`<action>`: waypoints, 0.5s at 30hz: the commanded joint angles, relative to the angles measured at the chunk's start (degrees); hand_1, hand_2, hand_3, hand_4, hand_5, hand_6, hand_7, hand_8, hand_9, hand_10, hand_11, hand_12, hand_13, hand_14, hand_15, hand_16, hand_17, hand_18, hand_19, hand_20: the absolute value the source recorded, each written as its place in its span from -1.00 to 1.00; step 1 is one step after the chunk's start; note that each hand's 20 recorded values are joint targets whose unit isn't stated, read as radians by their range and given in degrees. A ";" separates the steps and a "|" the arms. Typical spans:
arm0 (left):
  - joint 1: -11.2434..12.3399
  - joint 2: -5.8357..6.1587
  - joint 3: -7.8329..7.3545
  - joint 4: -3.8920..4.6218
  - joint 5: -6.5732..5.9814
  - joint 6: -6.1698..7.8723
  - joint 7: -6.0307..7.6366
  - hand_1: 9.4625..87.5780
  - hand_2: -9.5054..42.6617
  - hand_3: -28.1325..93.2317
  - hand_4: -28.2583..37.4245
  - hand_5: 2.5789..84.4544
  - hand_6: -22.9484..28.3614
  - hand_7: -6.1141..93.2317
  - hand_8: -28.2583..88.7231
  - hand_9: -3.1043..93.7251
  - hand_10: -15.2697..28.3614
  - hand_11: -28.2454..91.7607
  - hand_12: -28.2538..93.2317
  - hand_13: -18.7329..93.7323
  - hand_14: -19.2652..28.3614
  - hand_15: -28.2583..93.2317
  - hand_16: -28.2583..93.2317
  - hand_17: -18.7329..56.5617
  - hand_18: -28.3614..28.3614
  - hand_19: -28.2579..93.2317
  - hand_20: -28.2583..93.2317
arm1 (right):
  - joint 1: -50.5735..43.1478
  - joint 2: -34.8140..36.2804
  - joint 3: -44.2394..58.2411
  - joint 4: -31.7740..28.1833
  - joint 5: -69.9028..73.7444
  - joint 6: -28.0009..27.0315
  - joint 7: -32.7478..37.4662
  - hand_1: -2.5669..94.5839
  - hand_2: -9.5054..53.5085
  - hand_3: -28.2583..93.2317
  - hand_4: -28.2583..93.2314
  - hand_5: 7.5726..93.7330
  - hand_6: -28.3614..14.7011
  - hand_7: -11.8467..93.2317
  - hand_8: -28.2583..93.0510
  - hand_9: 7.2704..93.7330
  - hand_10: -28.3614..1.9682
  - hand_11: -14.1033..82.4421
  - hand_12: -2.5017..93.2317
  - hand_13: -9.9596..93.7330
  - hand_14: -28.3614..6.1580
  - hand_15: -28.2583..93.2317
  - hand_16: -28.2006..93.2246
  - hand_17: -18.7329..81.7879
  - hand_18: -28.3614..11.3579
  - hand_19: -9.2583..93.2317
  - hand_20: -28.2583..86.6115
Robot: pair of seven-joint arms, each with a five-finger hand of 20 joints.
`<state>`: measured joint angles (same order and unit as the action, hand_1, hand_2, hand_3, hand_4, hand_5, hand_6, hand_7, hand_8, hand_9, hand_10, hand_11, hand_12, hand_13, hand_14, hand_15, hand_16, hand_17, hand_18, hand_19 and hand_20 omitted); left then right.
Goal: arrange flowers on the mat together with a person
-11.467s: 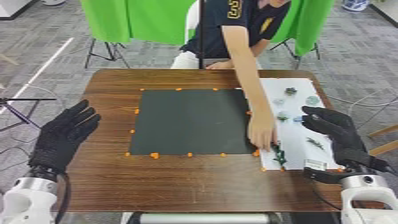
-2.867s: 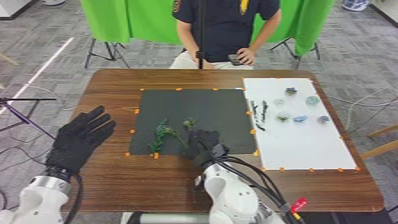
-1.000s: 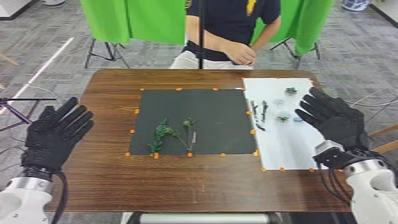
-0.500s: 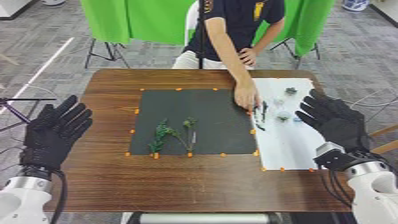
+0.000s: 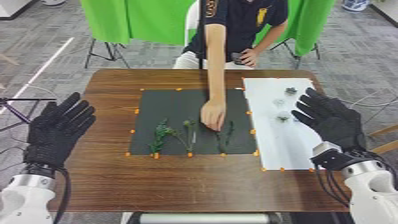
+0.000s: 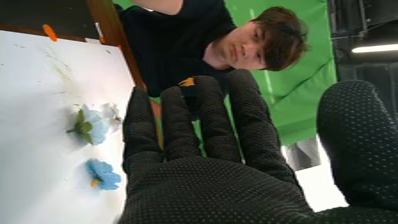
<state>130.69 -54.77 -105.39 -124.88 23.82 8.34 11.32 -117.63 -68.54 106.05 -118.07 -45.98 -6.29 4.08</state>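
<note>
My left hand (image 5: 59, 135) is at the counter's (image 5: 178, 187) left edge; my right hand (image 5: 333, 122) is over the white sheet's (image 5: 284, 147) right side. Fingers of the left: about half spread; of the right: straight, spread wide. Green sprigs (image 5: 159, 136) lie on the mat (image 5: 169, 104); a person's hand (image 5: 213, 112) is at the dark twigs (image 5: 230, 132) beside them. A blue flower (image 6: 106, 175) lies on the white sheet

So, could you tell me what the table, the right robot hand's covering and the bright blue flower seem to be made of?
The table looks like smooth wood, from its brown, streaky grain. The right robot hand wears matte black fabric, finely dotted all over. The bright blue flower has soft-looking matte petals, perhaps cloth, but could be real.
</note>
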 commanded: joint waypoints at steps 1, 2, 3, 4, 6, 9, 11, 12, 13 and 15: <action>-0.58 -0.32 0.52 0.11 0.49 -1.05 -0.73 -0.58 -0.09 0.56 -1.00 -0.06 0.13 -0.72 -0.66 -0.19 0.33 -0.31 -0.39 -0.18 0.36 -0.23 -0.59 -0.51 0.47 -0.12 -0.37 | -1.44 -0.42 0.43 -0.97 0.20 -0.08 -0.60 -0.64 -0.28 0.82 -0.98 -0.28 0.12 -0.49 -0.73 -0.32 0.05 -0.55 -0.74 -0.34 -0.06 -0.39 -0.32 -0.49 -0.33 -0.19 -0.33; -0.58 -0.25 0.48 0.11 0.53 -1.14 -0.80 -0.58 -0.09 0.56 -1.00 -0.06 0.13 -0.72 -0.66 -0.19 0.33 -0.31 -0.39 -0.18 0.36 -0.23 -0.59 -0.51 0.47 -0.12 -0.37 | -1.48 -0.50 0.41 -0.95 0.24 -0.27 -0.65 -0.64 -0.28 0.82 -0.98 -0.28 0.12 -0.49 -0.73 -0.32 0.04 -0.55 -0.73 -0.34 -0.06 -0.39 -0.32 -0.49 -0.33 -0.19 -0.32; -0.43 -0.26 0.42 0.09 0.58 -1.17 -0.77 -0.58 -0.09 0.56 -1.00 -0.06 0.13 -0.72 -0.66 -0.18 0.33 -0.31 -0.39 -0.18 0.36 -0.23 -0.59 -0.51 0.47 -0.12 -0.37 | -1.45 -0.56 0.35 -0.93 0.17 -0.38 -0.53 -0.64 -0.28 0.82 -0.98 -0.28 0.12 -0.49 -0.73 -0.32 0.04 -0.55 -0.73 -0.34 -0.06 -0.39 -0.32 -0.50 -0.33 -0.19 -0.32; -0.40 -0.30 0.41 0.08 0.57 -1.16 -0.83 -0.58 -0.09 0.56 -1.00 -0.06 0.13 -0.72 -0.66 -0.18 0.33 -0.31 -0.39 -0.17 0.36 -0.23 -0.59 -0.51 0.47 -0.12 -0.37 | -1.61 -0.62 0.29 -1.03 0.11 -0.30 -0.48 -0.64 -0.28 0.82 -0.98 -0.28 0.12 -0.49 -0.73 -0.32 0.04 -0.54 -0.73 -0.34 -0.06 -0.39 -0.32 -0.50 -0.33 -0.19 -0.32; -0.11 -0.38 0.33 -0.07 0.52 -1.19 -0.72 -0.58 -0.09 0.57 -1.00 -0.06 0.13 -0.72 -0.66 -0.18 0.33 -0.31 -0.39 -0.17 0.36 -0.23 -0.58 -0.51 0.47 -0.12 -0.37 | -1.73 -0.80 0.24 -0.99 0.35 -0.74 -0.31 -0.64 -0.28 0.82 -0.98 -0.28 0.12 -0.49 -0.73 -0.31 0.04 -0.54 -0.73 -0.34 -0.07 -0.39 -0.32 -0.50 -0.34 -0.19 -0.32; -0.08 -0.48 0.50 -0.10 0.63 -1.36 -0.54 -0.58 -0.10 0.57 -1.00 -0.05 0.13 -0.72 -0.66 -0.18 0.33 -0.31 -0.39 -0.17 0.36 -0.23 -0.58 -0.51 0.47 -0.12 -0.37 | -1.95 -0.96 0.36 -1.00 0.15 -1.19 -0.07 -0.64 -0.28 0.82 -0.98 -0.28 0.12 -0.49 -0.73 -0.31 0.04 -0.54 -0.73 -0.34 -0.07 -0.38 -0.32 -0.50 -0.34 -0.19 -0.32; -0.42 -0.50 0.67 0.02 0.78 -1.55 -0.75 -0.58 -0.10 0.57 -1.00 -0.05 0.13 -0.72 -0.66 -0.18 0.33 -0.31 -0.39 -0.17 0.36 -0.23 -0.58 -0.51 0.47 -0.12 -0.37 | -2.32 -1.12 0.40 -1.05 0.27 -0.84 -0.14 -0.63 -0.28 0.82 -0.98 -0.28 0.12 -0.49 -0.73 -0.31 0.04 -0.54 -0.73 -0.34 -0.08 -0.38 -0.32 -0.50 -0.34 -0.19 -0.32; -0.26 -0.52 0.62 -0.01 0.72 -1.58 -0.72 -0.58 -0.10 0.57 -1.00 -0.05 0.13 -0.72 -0.66 -0.18 0.33 -0.31 -0.39 -0.17 0.36 -0.23 -0.58 -0.51 0.47 -0.12 -0.37 | -2.30 -1.09 0.31 -1.00 0.33 -0.66 -0.11 -0.63 -0.28 0.82 -0.98 -0.27 0.12 -0.49 -0.73 -0.31 0.04 -0.54 -0.73 -0.34 -0.08 -0.38 -0.32 -0.50 -0.34 -0.19 -0.32; 0.08 -0.62 0.42 -0.15 0.74 -1.54 -0.72 -0.58 -0.10 0.57 -1.00 -0.05 0.13 -0.72 -0.66 -0.18 0.33 -0.31 -0.39 -0.17 0.36 -0.23 -0.58 -0.51 0.47 -0.12 -0.37 | -2.36 -1.11 0.33 -1.04 0.34 -0.58 -0.03 -0.63 -0.28 0.82 -0.98 -0.27 0.12 -0.49 -0.73 -0.31 0.04 -0.54 -0.73 -0.34 -0.08 -0.38 -0.32 -0.50 -0.35 -0.19 -0.32; 0.43 -0.67 0.18 -0.28 0.70 -1.43 -0.42 -0.57 -0.10 0.57 -1.00 -0.05 0.13 -0.72 -0.66 -0.18 0.33 -0.31 -0.39 -0.17 0.36 -0.23 -0.58 -0.51 0.47 -0.12 -0.37 | -2.32 -1.15 0.30 -1.07 0.38 -0.59 -0.12 -0.63 -0.28 0.82 -0.98 -0.27 0.12 -0.49 -0.73 -0.31 0.04 -0.54 -0.73 -0.33 -0.08 -0.38 -0.32 -0.50 -0.35 -0.18 -0.32</action>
<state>130.01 -54.80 -105.11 -124.88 24.18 7.62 11.13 -118.77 -69.03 106.24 -118.61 -45.86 -6.81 4.19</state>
